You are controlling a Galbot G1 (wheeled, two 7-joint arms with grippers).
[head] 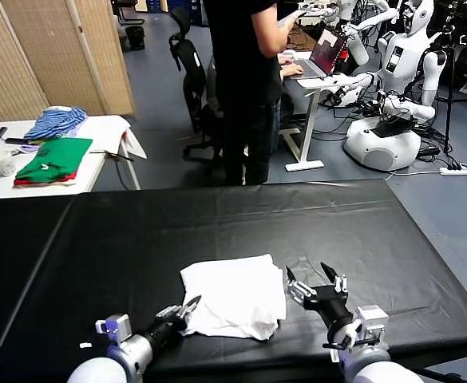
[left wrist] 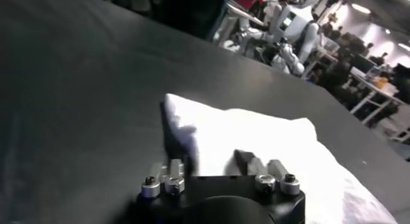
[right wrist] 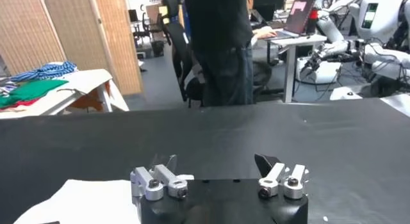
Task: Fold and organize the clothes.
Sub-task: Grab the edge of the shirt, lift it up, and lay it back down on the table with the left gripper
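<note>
The white T-shirt [head: 235, 297] lies folded into a rough rectangle, plain side up, on the black table [head: 137, 239] near its front edge. My left gripper [head: 184, 308] is open at the shirt's near left corner, its fingers low at the cloth edge. In the left wrist view the gripper [left wrist: 208, 148] has one finger [left wrist: 172, 132] at the shirt's [left wrist: 269, 139] corner and the other over the cloth. My right gripper [head: 309, 276] is open and empty just right of the shirt. In the right wrist view the gripper [right wrist: 216, 162] is over bare table, with the shirt [right wrist: 83, 200] to one side.
A white side table [head: 109, 132] at the back left holds a folded green garment [head: 53, 159], a blue striped garment [head: 53, 121] and a cup [head: 3, 163]. A person in black [head: 245, 80] stands beyond the far edge. Other robots [head: 393, 96] stand at the back right.
</note>
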